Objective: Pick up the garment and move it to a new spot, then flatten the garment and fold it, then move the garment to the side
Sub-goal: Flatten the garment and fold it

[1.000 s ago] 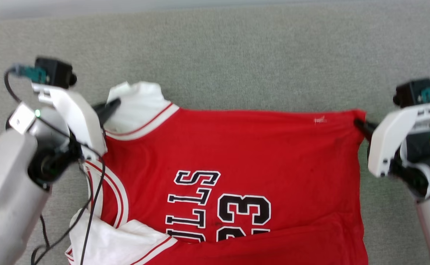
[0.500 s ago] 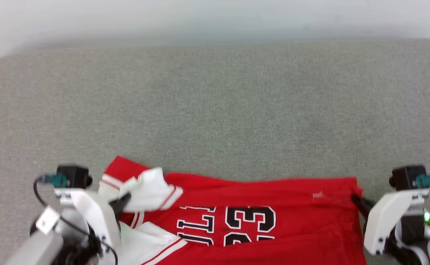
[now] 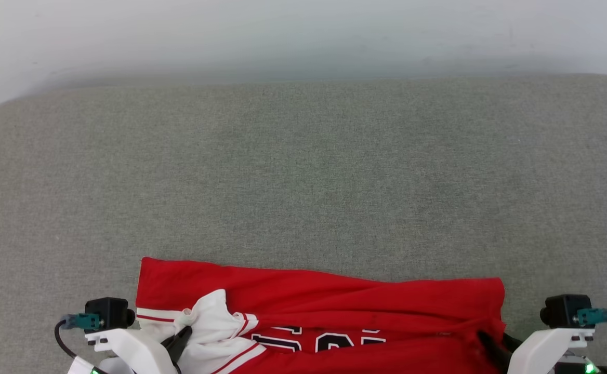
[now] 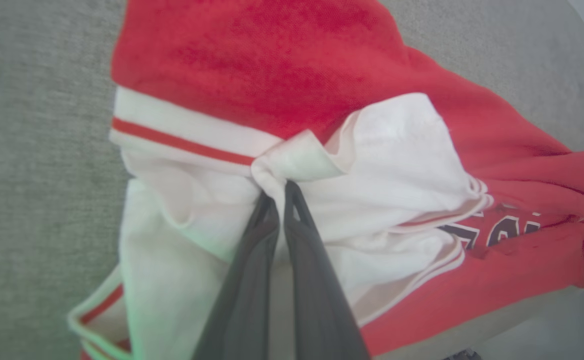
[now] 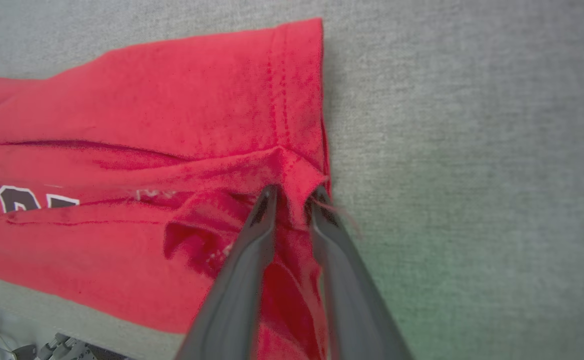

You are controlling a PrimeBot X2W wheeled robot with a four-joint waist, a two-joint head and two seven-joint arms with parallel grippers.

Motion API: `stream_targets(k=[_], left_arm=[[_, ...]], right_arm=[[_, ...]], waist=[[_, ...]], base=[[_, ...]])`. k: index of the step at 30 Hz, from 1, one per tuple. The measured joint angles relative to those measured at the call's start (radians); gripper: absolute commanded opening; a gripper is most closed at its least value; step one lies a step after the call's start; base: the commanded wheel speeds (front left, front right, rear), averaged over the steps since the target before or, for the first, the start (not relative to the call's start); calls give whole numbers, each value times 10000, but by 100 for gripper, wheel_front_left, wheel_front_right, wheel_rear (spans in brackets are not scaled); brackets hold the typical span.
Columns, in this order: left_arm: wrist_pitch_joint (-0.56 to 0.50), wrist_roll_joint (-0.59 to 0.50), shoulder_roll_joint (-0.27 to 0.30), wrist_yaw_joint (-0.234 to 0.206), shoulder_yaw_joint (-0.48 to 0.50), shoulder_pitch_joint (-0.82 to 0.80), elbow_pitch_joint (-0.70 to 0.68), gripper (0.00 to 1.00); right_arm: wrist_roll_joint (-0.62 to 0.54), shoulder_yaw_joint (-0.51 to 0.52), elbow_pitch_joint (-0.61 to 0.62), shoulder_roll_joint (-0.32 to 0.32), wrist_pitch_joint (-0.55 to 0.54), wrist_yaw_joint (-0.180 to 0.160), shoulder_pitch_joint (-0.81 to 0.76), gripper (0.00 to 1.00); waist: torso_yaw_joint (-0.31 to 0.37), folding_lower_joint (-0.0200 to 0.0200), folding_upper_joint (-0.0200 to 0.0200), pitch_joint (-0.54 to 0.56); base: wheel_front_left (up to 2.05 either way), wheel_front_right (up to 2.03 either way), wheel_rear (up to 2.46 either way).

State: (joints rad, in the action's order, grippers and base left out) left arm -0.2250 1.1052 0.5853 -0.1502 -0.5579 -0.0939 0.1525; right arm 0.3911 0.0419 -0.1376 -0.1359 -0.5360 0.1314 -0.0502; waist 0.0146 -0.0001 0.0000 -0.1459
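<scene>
- The shirt [image 3: 334,296] lies bunched along the near edge of the grey padded surface [image 3: 303,182], its black lettering half buried under a fold.
- The left gripper [image 4: 279,192] has its fingers pressed together, pinching a wad of white sleeve just below the red-striped trim.
- The right gripper [image 5: 292,195] is opening around a red tuck of cloth at the hem corner.
- One gripper at each end, with long red creases running between them.
- A pale wall [image 3: 303,36] stands beyond the far edge.
</scene>
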Motion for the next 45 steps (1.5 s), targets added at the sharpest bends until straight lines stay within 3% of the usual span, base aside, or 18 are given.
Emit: stream_targets(k=[2,13,25,36,42,43,44,45], left_arm=[[176,-4,-86,10,-17,55,136,100],[1847,-713,-441,182,121,99,100,100],[4506,-2334,-779,-407,648,-189,-1037,100],[4859,-4612,-1430,-892,1390,-230,-2236,100],[4865,-5035,-1634,-876,1519,71,-2422,100],[4865,-5060,-1655,-871,1532,86,-2422,100],[4865,-5114,-1657,-857,1553,95,-2416,100],[4865,-5133,-1657,-811,1572,97,-2406,100]], right_arm=[[-2,-33,-58,100,161,2,-133,100],[-52,138,790,380,1294,-4,-610,100],[-355,1055,1572,82,-171,-4,-603,100],[-130,972,840,267,-1254,-6,-524,100],[151,727,209,278,-1632,-6,-387,100],[196,706,128,276,-1701,-8,-335,52],[211,686,69,267,-1720,-8,-301,29],[267,688,17,261,-1730,-8,-275,0]], waist=[[33,0,0,62],[69,0,0,637],[-115,0,0,897],[-670,1,0,451],[-866,1,0,251],[-878,1,0,229],[-887,0,0,210],[-896,1,0,196]], base=[[0,0,0],[0,0,0],[0,0,0],[0,0,0],[0,0,0],[0,0,0],[0,0,0],[0,0,0]])
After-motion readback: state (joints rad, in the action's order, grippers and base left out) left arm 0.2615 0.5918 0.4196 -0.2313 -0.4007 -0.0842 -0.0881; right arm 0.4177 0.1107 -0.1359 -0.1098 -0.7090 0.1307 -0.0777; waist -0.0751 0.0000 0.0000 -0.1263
